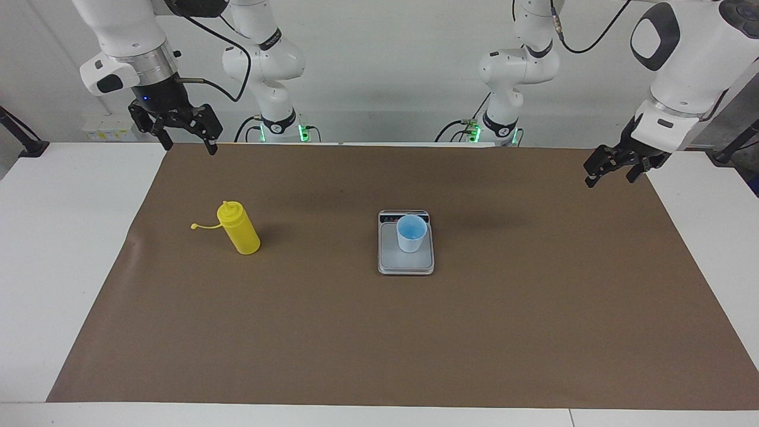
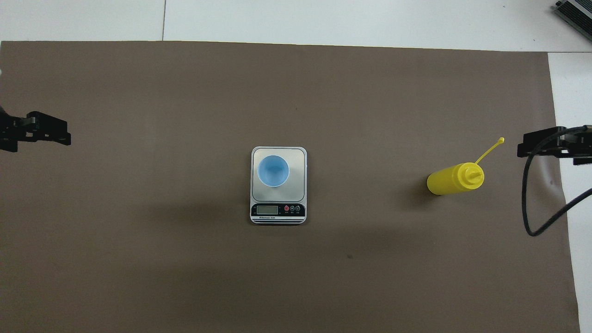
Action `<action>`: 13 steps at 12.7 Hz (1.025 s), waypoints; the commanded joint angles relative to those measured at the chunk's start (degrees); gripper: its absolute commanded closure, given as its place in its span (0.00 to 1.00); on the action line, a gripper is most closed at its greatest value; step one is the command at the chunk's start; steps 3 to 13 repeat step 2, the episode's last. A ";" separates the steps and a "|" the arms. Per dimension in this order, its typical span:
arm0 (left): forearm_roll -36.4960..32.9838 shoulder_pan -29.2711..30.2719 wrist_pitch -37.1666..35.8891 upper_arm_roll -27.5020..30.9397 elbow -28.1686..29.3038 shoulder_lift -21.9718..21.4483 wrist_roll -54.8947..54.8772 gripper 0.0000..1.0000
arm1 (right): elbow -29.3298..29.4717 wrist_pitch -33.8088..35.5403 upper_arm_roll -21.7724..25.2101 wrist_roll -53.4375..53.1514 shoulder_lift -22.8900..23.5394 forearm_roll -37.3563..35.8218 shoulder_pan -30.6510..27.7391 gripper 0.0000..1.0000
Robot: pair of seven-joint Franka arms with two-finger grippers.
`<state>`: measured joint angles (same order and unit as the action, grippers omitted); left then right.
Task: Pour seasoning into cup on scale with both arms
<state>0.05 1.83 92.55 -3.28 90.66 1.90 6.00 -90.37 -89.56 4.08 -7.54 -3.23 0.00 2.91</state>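
Seasoning [image 1: 239, 232] comes in a yellow squeeze bottle that stands on the brown mat of the counter [image 1: 71, 249]. Take the scale [image 1: 391, 262] as the dial's centre, with twelve pointing away from the robots. The bottle is then at three o'clock, well apart from the scale, toward the right arm's end. Its tethered cap [image 1: 194, 226] hangs open, sticking out at about two o'clock from the nozzle.

The cup [image 1: 411, 233] stands upright on the weighing plate, nearer the plate's twelve o'clock half. The display strip runs along the six o'clock edge.

The right pincer [image 1: 188, 145] hovers with jaws spread wide and empty over the mat's edge, at roughly two o'clock of the bottle. The left pincer [image 1: 609, 178] is also wide and empty. It hangs over the mat's edge at nine o'clock of the scale.

The bottle is probably light, with soft walls that yield. A hard pinch at mid-body could squirt seasoning through the open nozzle. A moderate grip across the cylinder, a little below the shoulder, looks safest, and the smooth plastic may slip as it tilts. The cup looks light and easy to tip, so it may want steadying low on its wall.
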 commanded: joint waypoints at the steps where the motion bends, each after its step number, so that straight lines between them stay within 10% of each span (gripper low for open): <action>1: -0.13 0.19 -0.61 -0.15 0.49 -1.11 0.51 0.00 | -1.03 0.62 0.49 -0.63 -0.90 0.08 0.52 0.00; 13: -1.18 -0.16 -1.23 -0.32 0.31 -1.20 0.51 0.00 | -1.03 0.53 0.49 -0.72 -0.90 0.08 0.52 0.00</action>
